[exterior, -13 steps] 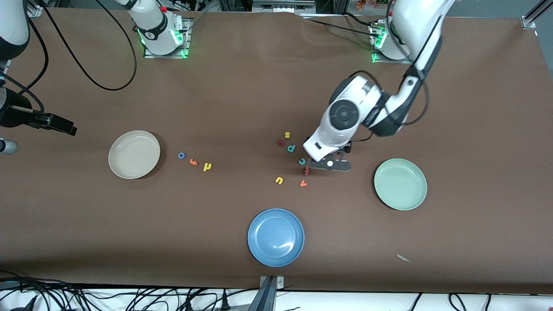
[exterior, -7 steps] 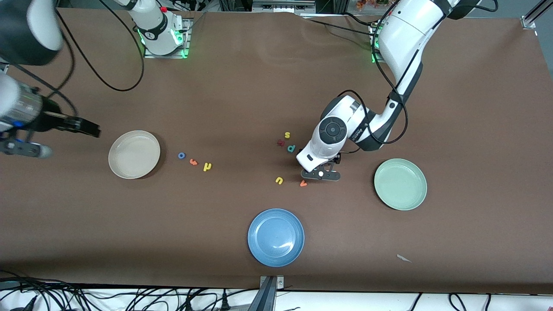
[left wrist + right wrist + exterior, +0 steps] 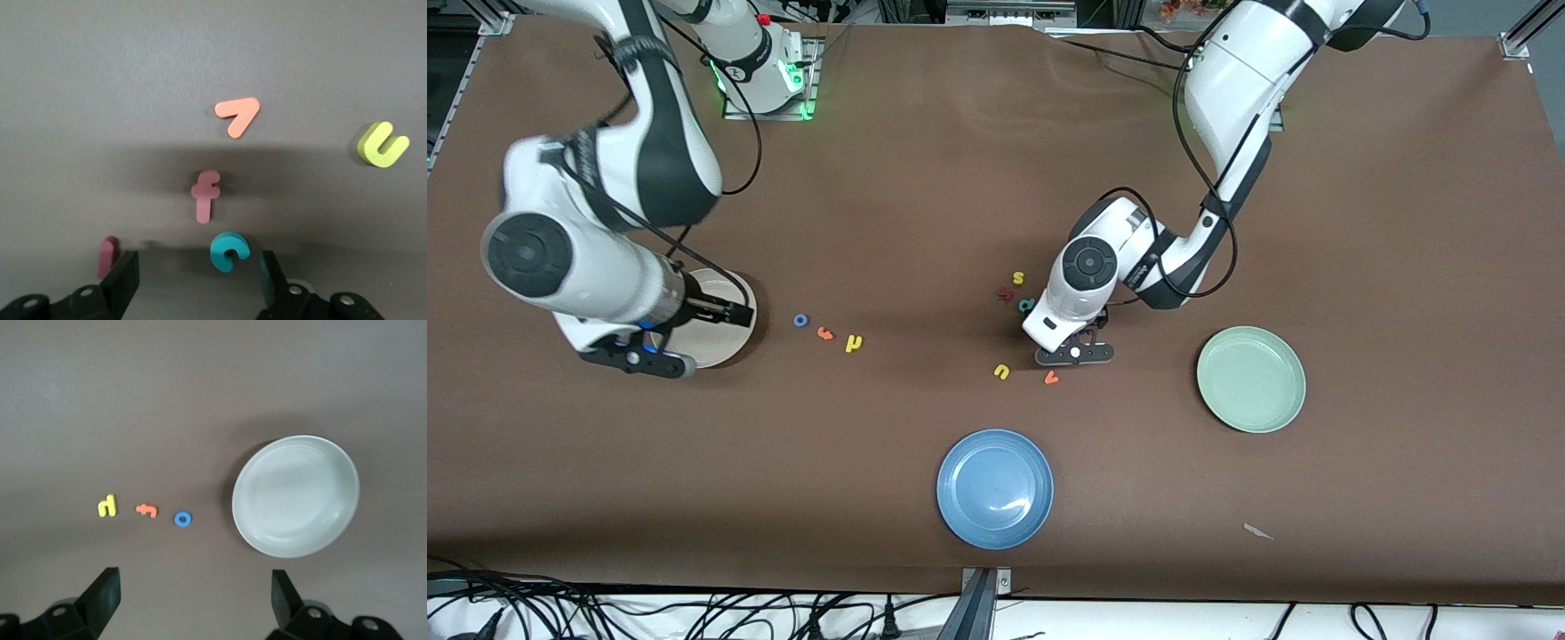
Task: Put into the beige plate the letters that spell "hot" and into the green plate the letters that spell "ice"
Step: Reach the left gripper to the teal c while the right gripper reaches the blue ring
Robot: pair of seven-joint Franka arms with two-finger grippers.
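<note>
1. Your left gripper [image 3: 1074, 353] has come down among the cluster of letters in the middle of the table, closer to the yellow u [image 3: 1001, 372] and the orange v [image 3: 1051, 378] than a second ago. In the left wrist view its fingers [image 3: 123, 283] stand apart on either side of the teal c [image 3: 229, 251], not yet touching it.
2. The dark red i [image 3: 107, 256] lies just outside one finger. The dull red f [image 3: 206, 194] lies just past the c, with the v and u farther out.
3. Your right arm has swung in from the table's edge. Its gripper [image 3: 638, 357] now hangs over the rim of the beige plate [image 3: 734, 295], fingers [image 3: 100, 599] spread wide and holding nothing.
4. The blue o [image 3: 800, 320], orange t [image 3: 824, 333] and yellow h [image 3: 854, 343] lie in a row on the table beside the beige plate, where they were before.
5. The green plate [image 3: 1251, 380] sits at the left arm's end of the table, unmoved. The blue plate [image 3: 994, 488] is nearest the front camera.
6. The yellow s [image 3: 1017, 278] and teal p [image 3: 1026, 305] lie beside the left arm's wrist.
</note>
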